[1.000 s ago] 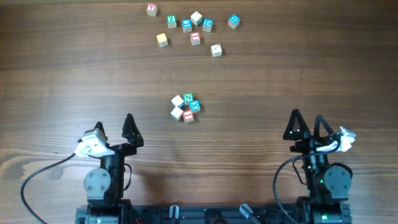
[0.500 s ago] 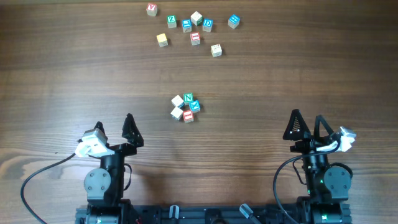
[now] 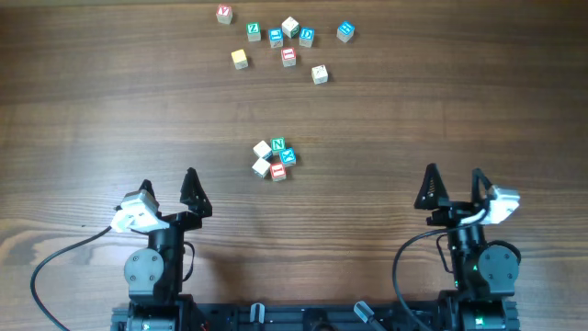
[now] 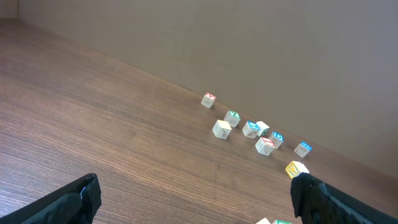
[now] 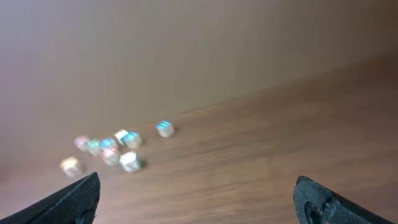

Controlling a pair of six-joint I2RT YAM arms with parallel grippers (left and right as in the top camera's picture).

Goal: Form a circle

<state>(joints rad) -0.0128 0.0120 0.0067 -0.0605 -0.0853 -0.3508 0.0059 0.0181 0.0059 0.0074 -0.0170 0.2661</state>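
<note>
While left gripper and right gripper stand open and empty, a careless sweep could scatter the circle, three o'clock from the left.

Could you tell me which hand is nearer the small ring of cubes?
Left. The left hand, open, sits below-left of the ring in the overhead view; the right hand, also open, is much farther off to its lower right.

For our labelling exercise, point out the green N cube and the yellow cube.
green N cube [image 3: 277, 144]: overhead view, centre of top face.
yellow cube [image 3: 240, 59]: overhead view, centre of top face.
</note>
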